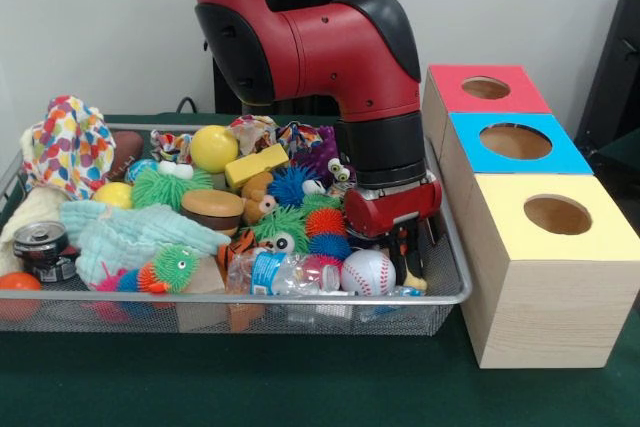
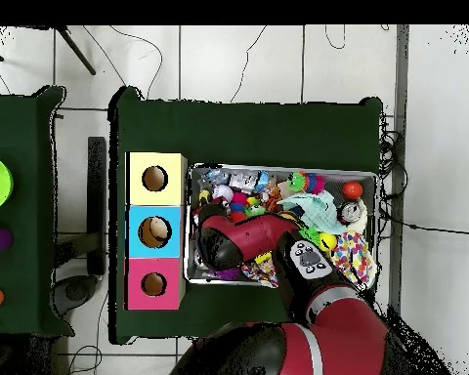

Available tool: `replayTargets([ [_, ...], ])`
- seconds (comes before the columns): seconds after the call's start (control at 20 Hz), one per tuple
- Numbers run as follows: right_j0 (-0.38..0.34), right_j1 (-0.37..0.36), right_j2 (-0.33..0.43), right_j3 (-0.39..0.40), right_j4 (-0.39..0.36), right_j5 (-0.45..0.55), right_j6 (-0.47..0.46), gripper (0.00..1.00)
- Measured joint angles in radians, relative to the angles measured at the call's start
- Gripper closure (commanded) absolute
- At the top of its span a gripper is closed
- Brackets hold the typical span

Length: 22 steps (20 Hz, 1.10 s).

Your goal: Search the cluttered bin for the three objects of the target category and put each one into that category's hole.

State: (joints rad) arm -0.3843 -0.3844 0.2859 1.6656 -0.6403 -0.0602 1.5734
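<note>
The wide, shallow silver wire-mesh bin [image 1: 455, 292] sits on the green tabletop [image 1: 300, 387], heaped with toys. The red and black robot arm [image 1: 330, 57] reaches down into the bin's end nearest the boxes, and its hand [image 1: 408, 265] is sunk among the clutter just beside a white baseball [image 1: 367, 272]; I cannot tell how far open it is or whether it has hold of anything.

Inside the bin, next to the baseball, lie a crushed clear plastic bottle [image 1: 275, 274] and fuzzy spiky balls in orange, blue and green [image 1: 328, 232]. A tan rubbery dog toy [image 1: 258, 197] sits near the middle of the bin, touching a brown round burger-shaped toy [image 1: 212, 211]. An orange striped tiger toy [image 1: 235, 245] peeks out just in front of the burger. A yellow ball [image 1: 214, 148], a yellow block [image 1: 256, 165], a pale turquoise cloth [image 1: 125, 235] and a dented drinks can [image 1: 42, 247] fill the rest.

Beside the bin stand three pale wooden boxes in a row. The red-topped box's round hole [image 1: 486, 88] is the farthest from the hand, beyond the blue-topped box [image 1: 515, 142] and the yellow-topped box [image 1: 555, 217].
</note>
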Motion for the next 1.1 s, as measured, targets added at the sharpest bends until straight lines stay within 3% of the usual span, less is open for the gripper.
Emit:
replayTargets([
  [0.6, -0.006, -0.001, 0.009, 0.0, -0.001, 0.007, 0.0, 1.0],
  [1.1, -0.035, -0.015, 0.052, 0.0, 0.01, 0.103, 0.0, 1.0],
])
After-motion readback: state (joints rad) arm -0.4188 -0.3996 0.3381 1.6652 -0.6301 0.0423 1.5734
